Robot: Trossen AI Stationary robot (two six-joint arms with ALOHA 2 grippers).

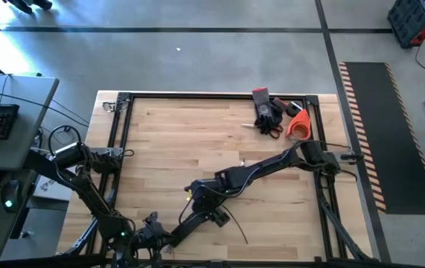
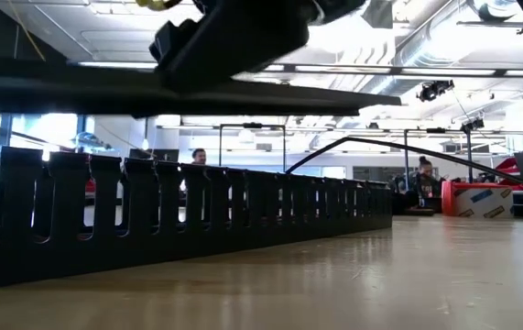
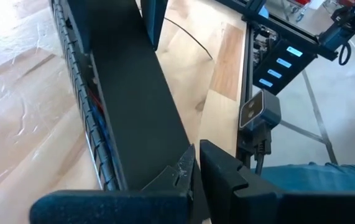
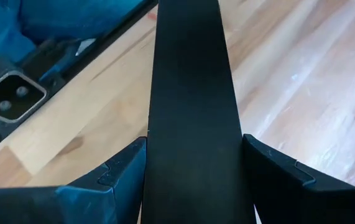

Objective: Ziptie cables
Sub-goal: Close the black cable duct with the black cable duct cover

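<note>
A long black slotted duct (image 2: 197, 215) lies on the wooden table near its front edge. The cables (image 3: 95, 121), thin coloured wires, run inside the duct. A flat black cover strip (image 2: 243, 96) hangs level just above the duct. My right gripper (image 4: 193, 146) straddles this strip, shut on it. My left gripper (image 3: 196, 163) is shut beside the strip's end nearest it, low at the table's near edge (image 1: 160, 231). A thin dark strand (image 3: 193, 38) arches up above the wood. My right gripper clamps the cover strip's two long edges (image 4: 155, 134) between its two fingers. The fingers slant down from above and lie across the strip, which is lifted clear of the duct and stays level. My left gripper's shut fingertips (image 3: 183, 168) meet one long edge of the strip (image 3: 171, 155) near its end. Whether they pinch that edge or only rest against it, I cannot tell.
Scissors, black gloves and an orange tool (image 1: 279, 115) lie at the table's far right corner. A black frame (image 1: 123, 134) borders the table. A small camera (image 3: 259, 112) and a person in blue (image 3: 314, 180) are at the near edge.
</note>
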